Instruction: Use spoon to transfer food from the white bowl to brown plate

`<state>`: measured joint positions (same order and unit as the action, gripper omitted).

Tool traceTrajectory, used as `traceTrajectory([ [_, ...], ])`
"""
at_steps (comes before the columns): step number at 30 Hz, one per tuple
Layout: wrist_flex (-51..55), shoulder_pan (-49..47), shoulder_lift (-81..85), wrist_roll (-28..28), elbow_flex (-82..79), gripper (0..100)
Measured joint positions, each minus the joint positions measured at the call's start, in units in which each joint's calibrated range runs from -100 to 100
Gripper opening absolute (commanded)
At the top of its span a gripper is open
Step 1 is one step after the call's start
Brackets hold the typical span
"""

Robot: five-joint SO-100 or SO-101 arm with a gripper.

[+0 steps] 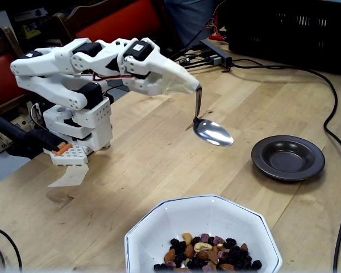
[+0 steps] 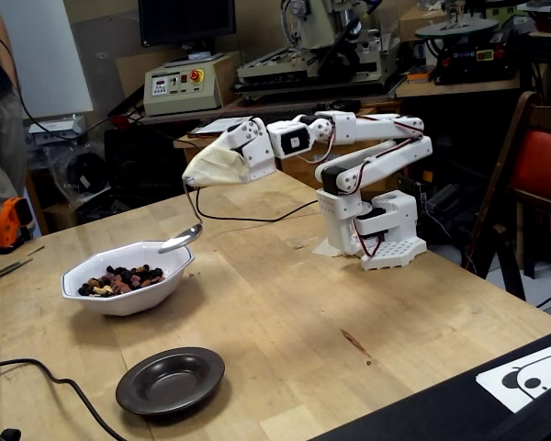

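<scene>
Above the tabletop (image 1: 159, 148), the tool (image 1: 196, 88) grips the thin handle of the spoon (image 1: 213, 131), whose oval bowl hangs down, shiny and empty, with no piece of food on it as far as both fixed views show. Its fingers are covered with a whitish wrap, but they are clearly clenched on the handle. From the fixed view at the bowl side, the spoon is in the air at about 12 o'clock from the white bowl (image 1: 159, 227) and at about 9 o'clock from the brown plate (image 1: 287, 157), well apart from both. From the other fixed view, the spoon (image 2: 181, 242) seems to hover just over the far rim of the white bowl (image 2: 124, 296). The food (image 1: 207, 255), nuts, raisins and purple fruit bits, lies all inside the white bowl, and the brown plate (image 2: 171, 379) has a bare, glossy centre. So I judge the task is at the beginning: nothing is transferred yet. What remains is to lower the spoon into the food, scoop some, carry it level to the plate and tip it out there.
</scene>
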<state>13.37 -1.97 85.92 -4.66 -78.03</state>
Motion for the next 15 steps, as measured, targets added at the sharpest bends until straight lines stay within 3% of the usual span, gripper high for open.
traceTrajectory([
  [15,-0.64,0.00,-23.70,0.00,19.70,2],
])
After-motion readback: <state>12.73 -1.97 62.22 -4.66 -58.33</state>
